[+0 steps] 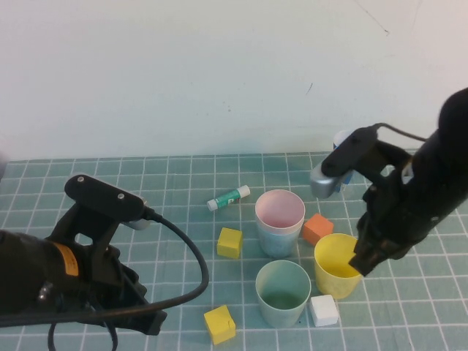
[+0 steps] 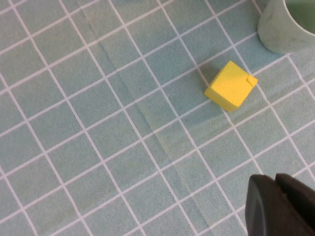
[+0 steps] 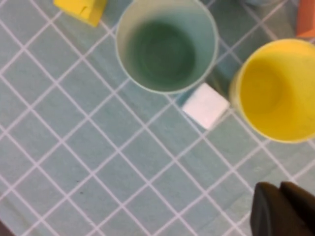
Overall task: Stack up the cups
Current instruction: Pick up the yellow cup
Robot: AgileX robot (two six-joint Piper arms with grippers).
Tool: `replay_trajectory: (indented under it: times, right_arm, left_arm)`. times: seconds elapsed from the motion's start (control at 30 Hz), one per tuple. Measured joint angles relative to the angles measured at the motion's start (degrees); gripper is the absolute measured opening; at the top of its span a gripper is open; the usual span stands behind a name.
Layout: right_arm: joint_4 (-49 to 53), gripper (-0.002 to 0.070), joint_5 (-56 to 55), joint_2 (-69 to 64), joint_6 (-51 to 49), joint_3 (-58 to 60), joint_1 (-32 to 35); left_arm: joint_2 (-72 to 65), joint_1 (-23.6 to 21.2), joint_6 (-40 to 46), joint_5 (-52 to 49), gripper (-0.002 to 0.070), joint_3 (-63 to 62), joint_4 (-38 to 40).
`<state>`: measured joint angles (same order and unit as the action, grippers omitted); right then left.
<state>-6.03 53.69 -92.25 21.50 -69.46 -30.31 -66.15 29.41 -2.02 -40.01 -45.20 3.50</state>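
- The right hand hangs at the right side of the desk, its dark tips just over the right rim of the yellow cup; it is nearly shut.
- The yellow cup stands upright with nothing in it, and a white cube lies just at its near left foot.
- The pale green cup stands upright just left of the yellow one, the white cube between their bases.
- The pink cup stands upright beyond the green cup, an orange cube just to its right.
- The left hand is held up over the near left of the desk; it is shut.
- A yellow cube lies to its right, near the green cup.
- Another yellow cube lies left of the pink cup, and a green-and-white glue stick lies farther back.
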Motion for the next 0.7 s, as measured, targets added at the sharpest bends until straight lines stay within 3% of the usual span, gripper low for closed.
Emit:
replay_trajectory:
  times: [0.13, 0.2, 0.33, 0.47, 0.7]
  right_arm:
    - [-3.4, 0.0132, 1.6, -4.3, 1.4, -2.8, 0.0]
    - [-3.9, 0.0232, 2.3, -6.3, 1.7, -4.6, 0.0]
    - [0.7, 0.0366, 3.0, -9.2, -2.4, -8.3, 0.0]
    - [7.2, 0.0396, 4.4, -12.0, -8.2, -11.5, 1.7]
    - [5.0, 0.0404, 5.8, -17.8, -8.4, -12.8, 7.8]
  left_arm:
    - [0.0, 0.0, 0.0, 0.0, -0.0001, 0.0, 0.0]
    - [0.0, 0.0, 0.0, 0.0, -0.0001, 0.0, 0.0]
    - [0.0, 0.0, 0.0, 0.0, -0.0001, 0.0, 0.0]
    - [0.0, 0.0, -0.1, 0.0, -0.0001, 0.0, 0.3]
    - [0.0, 0.0, -0.2, 0.0, -0.0001, 0.0, 0.3]
